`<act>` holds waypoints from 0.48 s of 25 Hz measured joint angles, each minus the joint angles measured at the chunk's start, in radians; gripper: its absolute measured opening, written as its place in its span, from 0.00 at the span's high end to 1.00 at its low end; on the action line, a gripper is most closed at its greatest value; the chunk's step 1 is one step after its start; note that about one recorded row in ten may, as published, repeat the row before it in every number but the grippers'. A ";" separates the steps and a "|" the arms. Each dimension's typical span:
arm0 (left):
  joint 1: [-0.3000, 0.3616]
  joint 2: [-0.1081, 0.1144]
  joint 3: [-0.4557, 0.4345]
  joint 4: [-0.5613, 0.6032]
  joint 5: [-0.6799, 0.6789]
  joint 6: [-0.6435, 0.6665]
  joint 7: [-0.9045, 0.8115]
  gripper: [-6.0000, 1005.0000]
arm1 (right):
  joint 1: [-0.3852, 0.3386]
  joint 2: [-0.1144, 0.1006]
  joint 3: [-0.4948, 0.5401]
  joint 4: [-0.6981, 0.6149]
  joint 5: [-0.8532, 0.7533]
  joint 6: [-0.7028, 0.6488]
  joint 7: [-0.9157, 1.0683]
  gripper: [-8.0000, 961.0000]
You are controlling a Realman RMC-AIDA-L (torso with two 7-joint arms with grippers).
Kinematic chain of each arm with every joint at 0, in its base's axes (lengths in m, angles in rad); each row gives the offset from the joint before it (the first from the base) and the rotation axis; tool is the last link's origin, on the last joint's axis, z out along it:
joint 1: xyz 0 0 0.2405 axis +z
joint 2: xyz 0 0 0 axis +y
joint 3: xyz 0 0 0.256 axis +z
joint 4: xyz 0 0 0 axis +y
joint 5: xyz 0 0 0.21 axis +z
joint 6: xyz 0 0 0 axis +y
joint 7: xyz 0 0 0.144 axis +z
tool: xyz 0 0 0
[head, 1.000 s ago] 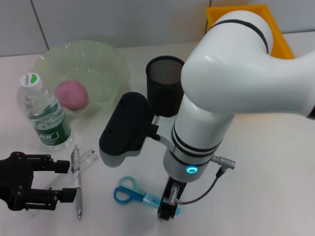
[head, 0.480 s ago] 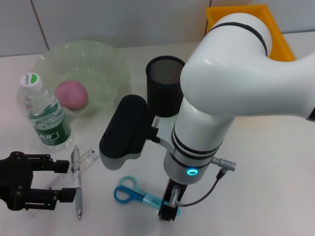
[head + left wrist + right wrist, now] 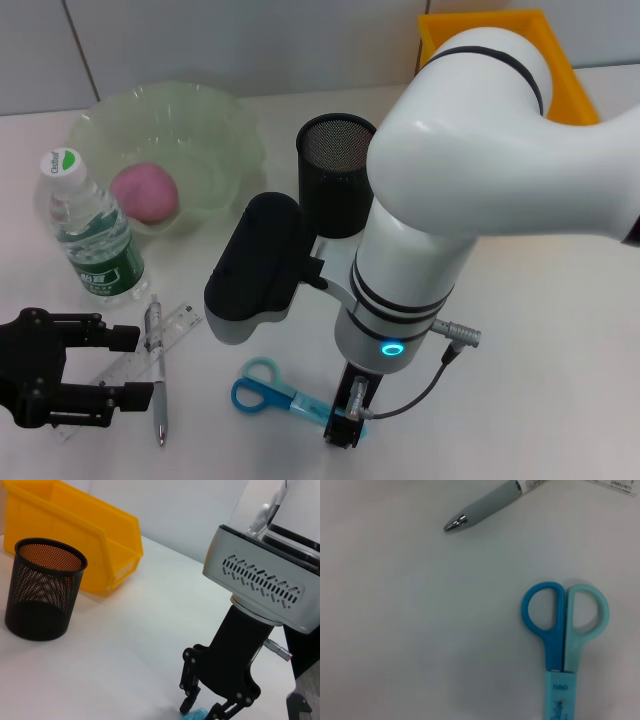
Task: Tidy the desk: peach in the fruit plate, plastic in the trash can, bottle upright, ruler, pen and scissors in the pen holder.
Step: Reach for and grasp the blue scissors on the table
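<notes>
A: Status? Nearest first.

B: Right gripper is down over the sheathed blade end of the blue-and-teal plastic-handled scissors, fingers either side in the left wrist view, pinching it. Left gripper hangs spread open beside the grey pen and clear plastic ruler, both flat on the white desk.

A: Done vs left?

B: Pink peach sits in the pale green fruit bowl, clear water bottle stands upright. No plastic waste in sight. Scissors, pen and ruler aren't in the black mesh pen holder yet.

A: Room to move?

B: Scissors lie near the desk's front edge. I'd say the holder is a clear lift away; yellow bin is well behind.
</notes>
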 joint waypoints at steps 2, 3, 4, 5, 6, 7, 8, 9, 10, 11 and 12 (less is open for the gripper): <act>0.000 0.000 0.000 0.000 0.000 0.000 0.001 0.25 | 0.001 0.000 0.000 0.000 0.000 0.000 0.000 0.68; 0.000 0.000 0.000 0.000 0.000 0.000 0.001 0.25 | 0.001 0.000 0.000 0.000 0.000 0.000 0.000 0.68; 0.000 0.000 0.000 0.000 0.000 0.000 0.001 0.25 | 0.001 0.000 0.000 0.000 -0.001 0.000 0.000 0.68; 0.000 0.000 0.000 0.000 -0.001 0.000 0.001 0.25 | 0.001 0.000 0.000 0.000 -0.001 0.000 0.000 0.69; 0.000 0.000 0.000 0.000 -0.001 0.000 0.000 0.25 | 0.001 0.000 0.000 0.000 -0.001 0.000 0.000 0.69; 0.000 0.000 0.000 0.000 -0.001 0.000 0.000 0.25 | 0.001 0.000 0.000 0.000 -0.001 0.000 0.000 0.69; 0.000 0.000 0.000 0.000 -0.001 0.000 -0.001 0.25 | 0.001 0.000 0.000 0.000 -0.002 0.000 0.000 0.70; 0.000 -0.001 0.000 0.000 -0.001 0.000 -0.001 0.25 | 0.001 0.000 0.000 0.000 -0.003 0.000 0.000 0.70; 0.000 -0.001 0.000 0.000 -0.002 0.000 -0.002 0.25 | 0.001 0.000 0.000 0.000 -0.005 0.000 0.000 0.70; 0.000 -0.001 0.000 0.000 -0.002 0.000 -0.003 0.25 | 0.000 0.000 0.000 0.000 -0.011 -0.002 0.000 0.71; 0.000 -0.001 0.000 0.000 -0.002 0.000 -0.003 0.25 | 0.000 0.000 0.000 0.000 -0.011 -0.002 0.000 0.71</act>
